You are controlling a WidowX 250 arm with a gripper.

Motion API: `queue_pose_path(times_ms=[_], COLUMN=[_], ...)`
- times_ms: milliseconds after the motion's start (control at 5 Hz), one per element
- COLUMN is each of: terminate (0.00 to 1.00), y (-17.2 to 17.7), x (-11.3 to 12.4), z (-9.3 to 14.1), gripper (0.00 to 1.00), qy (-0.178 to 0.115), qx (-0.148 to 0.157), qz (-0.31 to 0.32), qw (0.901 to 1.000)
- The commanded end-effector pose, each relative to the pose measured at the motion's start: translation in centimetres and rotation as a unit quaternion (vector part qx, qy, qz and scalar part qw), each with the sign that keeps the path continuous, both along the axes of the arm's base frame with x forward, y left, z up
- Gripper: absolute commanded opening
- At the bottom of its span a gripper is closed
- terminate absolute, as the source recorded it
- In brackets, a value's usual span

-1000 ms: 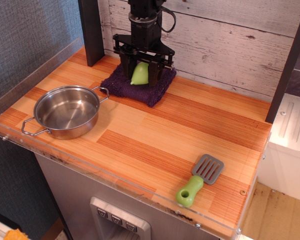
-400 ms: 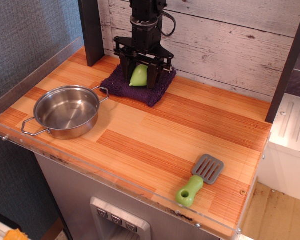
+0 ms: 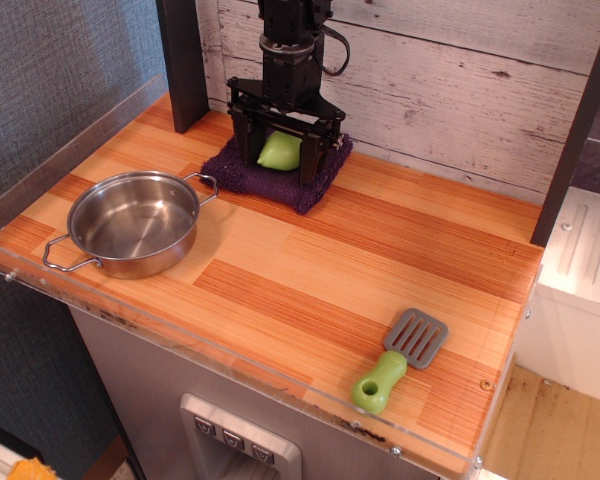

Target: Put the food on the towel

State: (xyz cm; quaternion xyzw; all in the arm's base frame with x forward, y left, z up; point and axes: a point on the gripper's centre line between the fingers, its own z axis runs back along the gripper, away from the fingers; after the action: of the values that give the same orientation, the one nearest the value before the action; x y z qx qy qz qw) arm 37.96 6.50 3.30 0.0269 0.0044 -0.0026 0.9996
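Note:
The light-green pear [image 3: 280, 150] lies on its side on the dark purple towel [image 3: 296, 192] at the back of the wooden counter. My black gripper [image 3: 274, 166] stands straight over it, pointing down. Its jaws are spread wide, one finger on each side of the pear, with a visible gap to it. The fingertips [image 3: 309, 172] reach down to about the towel's surface. The gripper holds nothing.
A steel pot [image 3: 135, 222] with two handles stands at the left front. A grey spatula with a green handle [image 3: 395, 362] lies near the right front edge. A clear plastic rim [image 3: 70, 140] lines the counter's left and front edges. A wooden plank wall rises just behind the towel.
The jaws have opened and let go of the pear. The pear went from upright between the fingers to lying on the towel.

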Motion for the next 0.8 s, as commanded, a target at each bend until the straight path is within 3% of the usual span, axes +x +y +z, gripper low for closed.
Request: queue_pose_path(times_ms=[0, 200, 600], terminate=[0.00, 0.00, 0.00], y=[-1.1, -2.1, -2.6], x=[-3.9, -6.4, -7.9], z=[9.3, 9.6, 7.4], gripper=[1.00, 1.00, 1.00], qy=[-0.094, -0.100, -0.065], qx=[-0.018, -0.019, -0.019], qz=[0.010, 0.012, -0.006], qw=[0.9954, 0.9947, 0.9977])
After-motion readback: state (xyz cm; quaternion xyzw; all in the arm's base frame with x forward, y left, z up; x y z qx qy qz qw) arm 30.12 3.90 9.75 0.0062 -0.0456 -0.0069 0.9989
